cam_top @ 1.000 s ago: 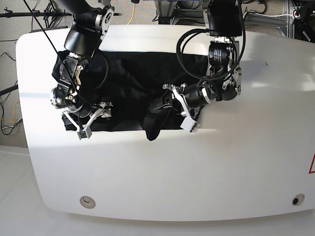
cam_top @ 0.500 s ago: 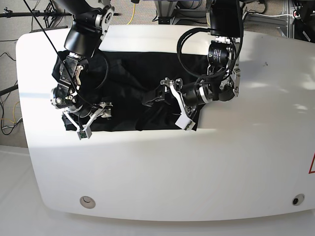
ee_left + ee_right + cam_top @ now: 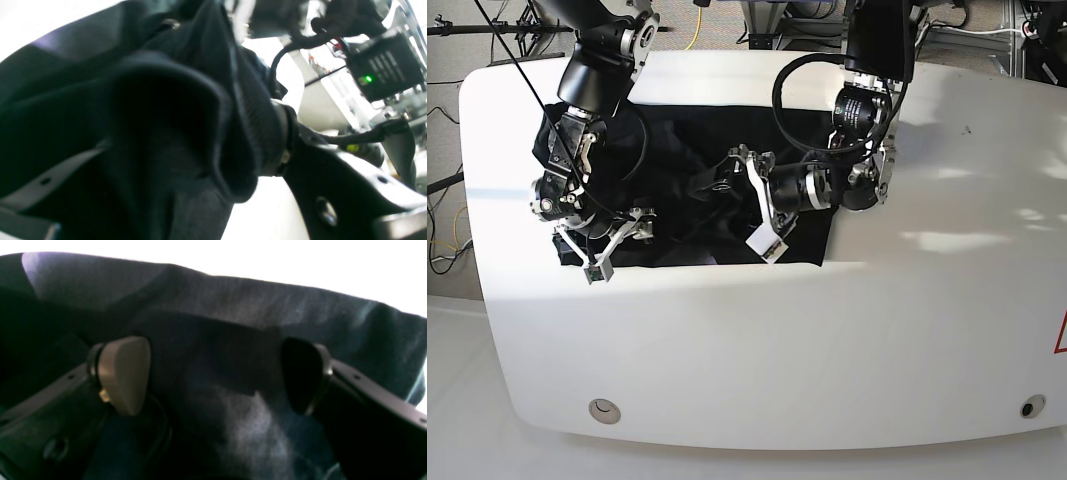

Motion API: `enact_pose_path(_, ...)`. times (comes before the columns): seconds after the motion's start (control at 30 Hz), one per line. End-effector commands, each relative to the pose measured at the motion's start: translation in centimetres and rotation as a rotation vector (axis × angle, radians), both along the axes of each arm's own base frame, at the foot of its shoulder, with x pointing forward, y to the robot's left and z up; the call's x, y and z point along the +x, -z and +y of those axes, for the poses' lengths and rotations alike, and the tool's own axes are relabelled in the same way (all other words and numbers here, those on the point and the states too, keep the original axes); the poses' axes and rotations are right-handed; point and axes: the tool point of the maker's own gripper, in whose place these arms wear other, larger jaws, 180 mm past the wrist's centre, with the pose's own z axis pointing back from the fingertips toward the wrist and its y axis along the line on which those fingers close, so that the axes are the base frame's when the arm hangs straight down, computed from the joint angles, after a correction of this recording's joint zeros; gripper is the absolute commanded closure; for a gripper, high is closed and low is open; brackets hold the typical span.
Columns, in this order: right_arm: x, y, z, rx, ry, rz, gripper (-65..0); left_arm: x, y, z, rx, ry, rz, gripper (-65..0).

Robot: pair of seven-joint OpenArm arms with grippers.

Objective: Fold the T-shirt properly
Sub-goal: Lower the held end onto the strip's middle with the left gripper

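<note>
Table [image 3: 907, 330]: white, rounded, carrying everything.
T-shirt [image 3: 677, 180]: black, wrinkled, spread over the table's far left part, under both arms.
Left gripper [image 3: 752, 200]: jaws parted over the shirt's middle; a fold bunches against one finger, no pinch visible.
Right gripper [image 3: 617, 245]: jaws wide apart above the shirt's near edge, pads [image 3: 123, 373] bare.

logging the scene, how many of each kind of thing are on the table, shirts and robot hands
T-shirt: 1
robot hands: 2, the left hand and the right hand
table: 1
total: 4
</note>
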Motion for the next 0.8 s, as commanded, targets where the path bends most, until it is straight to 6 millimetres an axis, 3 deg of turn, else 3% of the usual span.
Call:
enact_pose_path(0.0,-2.0,1.7,0.1,-0.018,-0.016,0.109,-59.1,1.0,-2.7,-1.1,-0.06,0.013,-0.069,-35.9)
enact_pose_path(0.4,-2.0,1.7,0.1,-0.017,-0.016,0.109,-59.1,2.3,-5.0,-1.3,-0.089,0.004,-0.144,-35.5)
enact_pose_path(0.63,-2.1,1.7,0.1,-0.017,-0.016,0.11,-59.1,2.8,-7.4,0.3,-0.06,0.0,-0.259,-35.5)
enact_pose_path(0.77,-2.0,1.7,0.1,-0.017,-0.017,0.109,-59.1,3.1,-7.9,1.9,-0.017,-0.004,-0.307,-35.5)
